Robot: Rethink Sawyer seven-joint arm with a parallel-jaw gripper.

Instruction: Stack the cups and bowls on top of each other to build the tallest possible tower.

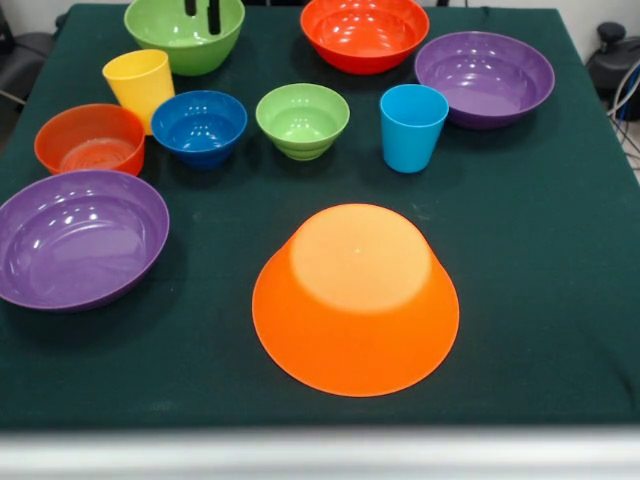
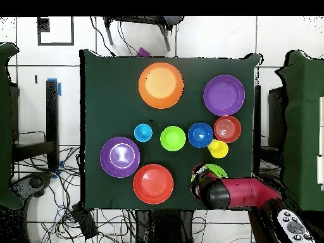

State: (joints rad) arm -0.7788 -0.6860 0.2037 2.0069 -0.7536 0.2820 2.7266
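Note:
The big orange bowl [image 1: 355, 300] lies upturned at the table's front, with nothing on it. My gripper [image 1: 201, 11] shows only its two black fingertips, apart and empty, just above the large green bowl [image 1: 160, 35]. Overhead, the arm's head [image 2: 204, 181] covers part of that bowl [image 2: 219, 169]. Standing apart and upright are the yellow cup [image 1: 139, 88], the light blue cup [image 1: 412, 127], a dark blue bowl [image 1: 199, 127], a small green bowl [image 1: 302, 120], a small red-orange bowl [image 1: 90, 140], a large red-orange bowl [image 1: 365, 33] and two purple bowls [image 1: 80, 240] [image 1: 485, 78].
The table has a dark green cloth [image 1: 540, 300]. Its front edge runs along the bottom of the front view. Overhead, the red arm [image 2: 243, 193] reaches in from the lower right, and cables lie on the floor around the table.

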